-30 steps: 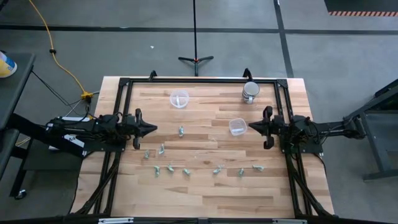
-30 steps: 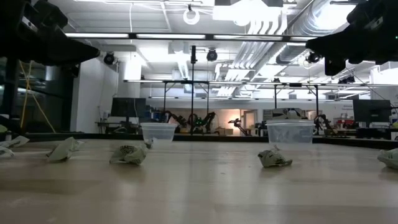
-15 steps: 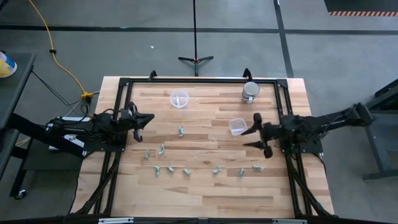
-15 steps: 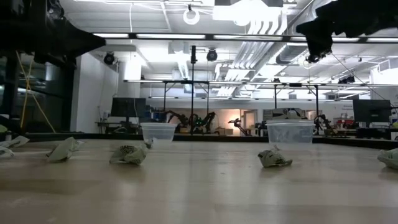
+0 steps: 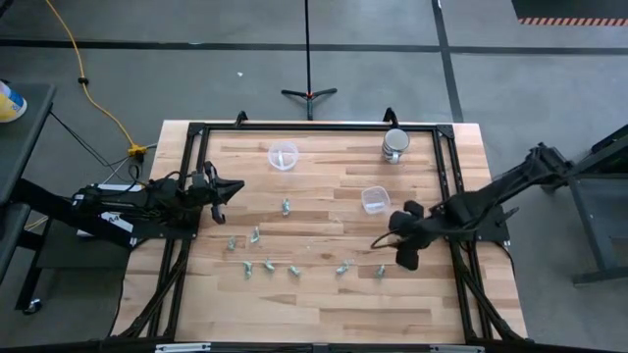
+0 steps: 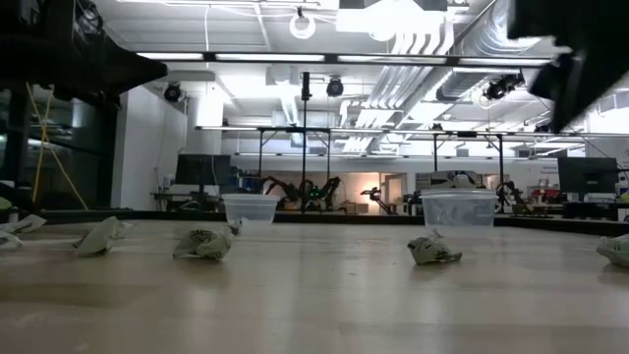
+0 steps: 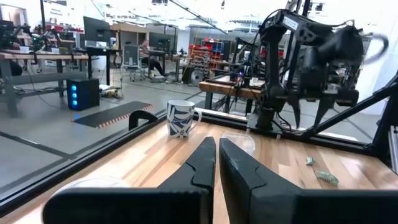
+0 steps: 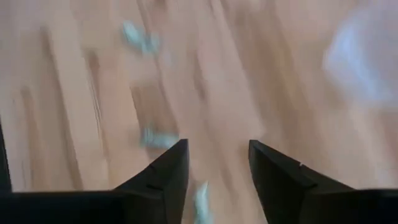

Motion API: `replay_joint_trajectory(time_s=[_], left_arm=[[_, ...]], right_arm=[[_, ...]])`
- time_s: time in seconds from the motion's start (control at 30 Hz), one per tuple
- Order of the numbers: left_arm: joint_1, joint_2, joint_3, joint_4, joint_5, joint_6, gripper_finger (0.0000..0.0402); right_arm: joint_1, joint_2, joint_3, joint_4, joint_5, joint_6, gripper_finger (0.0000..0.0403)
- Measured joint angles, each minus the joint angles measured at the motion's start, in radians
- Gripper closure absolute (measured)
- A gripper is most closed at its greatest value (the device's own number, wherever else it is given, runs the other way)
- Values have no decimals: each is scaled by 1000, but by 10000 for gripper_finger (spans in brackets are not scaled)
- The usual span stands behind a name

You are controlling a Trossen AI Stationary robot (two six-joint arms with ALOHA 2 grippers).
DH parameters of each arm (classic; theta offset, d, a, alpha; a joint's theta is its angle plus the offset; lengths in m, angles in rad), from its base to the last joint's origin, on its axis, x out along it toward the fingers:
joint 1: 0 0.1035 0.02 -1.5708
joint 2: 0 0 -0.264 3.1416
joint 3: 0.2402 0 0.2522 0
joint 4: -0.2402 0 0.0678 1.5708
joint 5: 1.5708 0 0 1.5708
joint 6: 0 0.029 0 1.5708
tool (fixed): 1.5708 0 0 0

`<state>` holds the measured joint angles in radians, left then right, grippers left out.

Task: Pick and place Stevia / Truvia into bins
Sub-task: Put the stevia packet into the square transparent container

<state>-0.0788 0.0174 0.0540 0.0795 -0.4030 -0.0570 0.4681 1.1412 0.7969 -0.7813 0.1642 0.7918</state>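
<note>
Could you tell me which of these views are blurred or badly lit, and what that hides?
Right wrist view: motion blur smears the tabletop and packets; the open right pincer stays sharp. Low view: bright ceiling lights leave the arms as black silhouettes. Left wrist view: sharp, left pincer slightly open, the other arm slightly blurred. High view: evenly lit.

Blurred packets (image 8: 138,36) and cup (image 8: 365,53) beyond right wrist.

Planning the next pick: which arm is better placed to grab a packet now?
Right, probably. The right hand hangs open over the packets near the cup. The left hand, slightly open, sits back by the table's left edge.
</note>
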Motion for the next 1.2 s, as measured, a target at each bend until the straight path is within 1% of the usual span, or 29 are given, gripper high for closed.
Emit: replay_joint_trajectory(time_s=[0.13,0.2,0.4,0.63,0.9,1.03,1.13,1.2], left_arm=[[0,0,0,0,0,0,346],[0,0,0,0,0,0,346],[0,0,0,0,-1,0,346],[0,0,0,0,-2,0,346],[0,0,0,0,-3,0,346],[0,0,0,0,-3,0,346],[0,0,0,0,-3,0,346],[0,0,0,0,-3,3,346]], right_arm=[[33,79,6,-30,-146,158,261],[49,109,6,-30,-181,199,267],[98,195,6,-30,-192,217,274],[144,323,6,-28,-168,146,273],[169,447,6,-22,-127,116,274],[167,488,12,-18,-151,116,275],[160,490,11,-11,-160,124,291],[159,480,10,1,-162,123,316]])
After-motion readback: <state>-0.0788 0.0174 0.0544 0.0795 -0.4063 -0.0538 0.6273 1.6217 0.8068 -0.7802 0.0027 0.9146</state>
